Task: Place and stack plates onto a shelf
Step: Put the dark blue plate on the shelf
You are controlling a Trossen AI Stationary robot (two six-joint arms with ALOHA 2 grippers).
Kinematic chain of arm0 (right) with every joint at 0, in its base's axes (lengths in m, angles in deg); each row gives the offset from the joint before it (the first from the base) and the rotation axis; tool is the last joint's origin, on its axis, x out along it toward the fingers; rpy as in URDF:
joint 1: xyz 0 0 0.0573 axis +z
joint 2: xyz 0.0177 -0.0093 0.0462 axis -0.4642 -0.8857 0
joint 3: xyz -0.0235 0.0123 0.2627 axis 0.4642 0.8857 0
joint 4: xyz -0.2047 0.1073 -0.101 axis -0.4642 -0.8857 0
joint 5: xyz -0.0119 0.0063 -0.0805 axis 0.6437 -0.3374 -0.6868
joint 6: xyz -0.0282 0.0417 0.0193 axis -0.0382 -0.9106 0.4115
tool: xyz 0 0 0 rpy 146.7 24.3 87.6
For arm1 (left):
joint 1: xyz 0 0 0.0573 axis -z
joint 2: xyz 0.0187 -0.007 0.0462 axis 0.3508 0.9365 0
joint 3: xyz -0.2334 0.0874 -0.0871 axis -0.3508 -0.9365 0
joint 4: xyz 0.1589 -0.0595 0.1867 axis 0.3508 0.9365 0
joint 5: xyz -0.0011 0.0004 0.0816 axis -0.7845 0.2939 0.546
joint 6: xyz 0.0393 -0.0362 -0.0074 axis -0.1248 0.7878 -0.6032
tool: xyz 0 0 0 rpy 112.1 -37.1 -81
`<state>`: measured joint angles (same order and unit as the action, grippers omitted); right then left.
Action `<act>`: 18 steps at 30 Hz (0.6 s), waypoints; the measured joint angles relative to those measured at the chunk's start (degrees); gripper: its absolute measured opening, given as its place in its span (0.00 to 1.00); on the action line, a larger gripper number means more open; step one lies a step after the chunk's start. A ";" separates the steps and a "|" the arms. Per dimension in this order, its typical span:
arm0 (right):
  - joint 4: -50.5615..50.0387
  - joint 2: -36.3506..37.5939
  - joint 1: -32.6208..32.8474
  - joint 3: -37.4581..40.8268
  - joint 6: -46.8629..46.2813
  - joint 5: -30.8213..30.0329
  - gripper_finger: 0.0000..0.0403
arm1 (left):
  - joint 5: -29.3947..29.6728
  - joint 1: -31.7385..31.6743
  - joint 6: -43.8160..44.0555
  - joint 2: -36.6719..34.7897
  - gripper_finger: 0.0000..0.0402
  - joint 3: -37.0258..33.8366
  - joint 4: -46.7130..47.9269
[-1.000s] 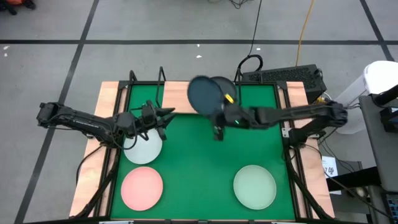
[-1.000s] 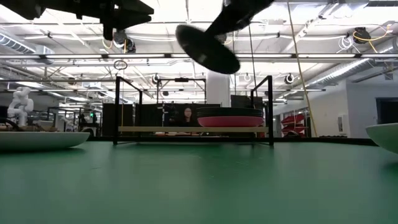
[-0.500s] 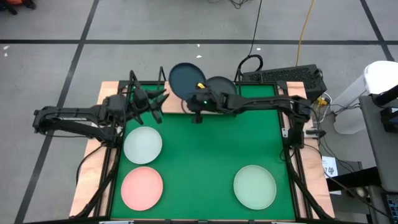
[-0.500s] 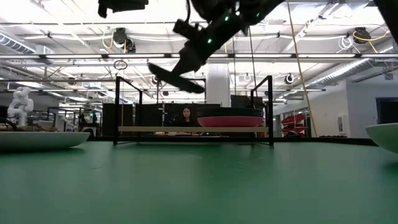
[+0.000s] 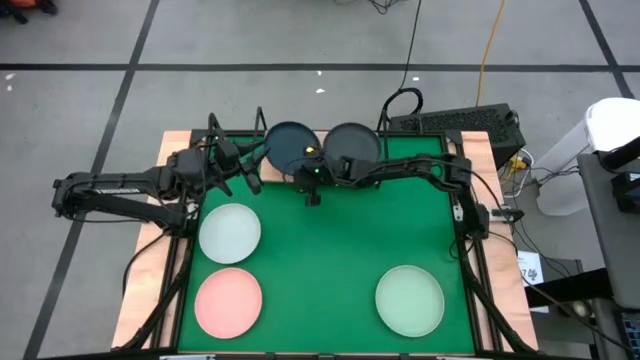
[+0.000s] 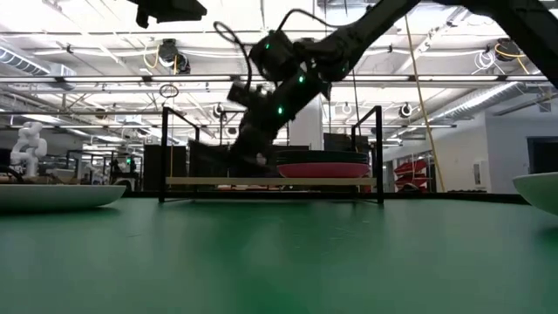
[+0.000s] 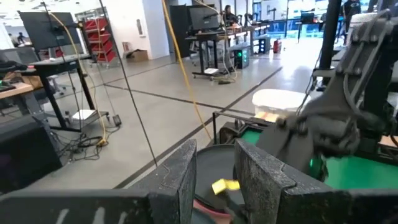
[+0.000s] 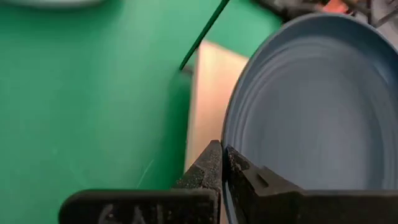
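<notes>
A dark grey-teal plate sits over the left half of the shelf, a light wood board on a black frame at the table's far edge. My right gripper is shut on the plate's near rim. In the right wrist view the plate tilts above the board; whether it touches, I cannot tell. A stack of plates with a dark one on top fills the shelf's right half; a hot pink plate shows in it. My left gripper hovers open at the shelf's left end. My right gripper pinches the dark grey-teal plate's rim on its near side between the two fingers. The fingers come slanting from the table's near right side. The plate stands tilted, low over the shelf's left half.
On the green mat lie a whitish plate at left, a pale pink plate at near left and a mint green plate at near right. The black shelf posts rise at the board's ends.
My right gripper has carried the dark plate from above the stack toward the table's left and far edge and down, over the shelf's left half. My left gripper has moved from the whitish plate toward the far edge, up to the shelf's left end.
</notes>
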<state>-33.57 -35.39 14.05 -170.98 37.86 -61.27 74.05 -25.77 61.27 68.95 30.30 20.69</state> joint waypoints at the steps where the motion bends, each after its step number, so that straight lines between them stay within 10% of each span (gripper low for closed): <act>1: 0.03 -0.56 0.00 0.00 0.43 -0.05 0.00 | 0.02 -0.06 0.10 0.00 0.29 0.00 0.00; 18: 2.62 -1.82 -1.75 0.04 -3.76 -0.42 0.07 | 0.00 -0.04 3.40 0.13 0.29 0.00 4.20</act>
<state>-30.96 -37.20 12.30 -170.93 34.11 -61.69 74.05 -25.81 64.67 69.08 30.30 24.89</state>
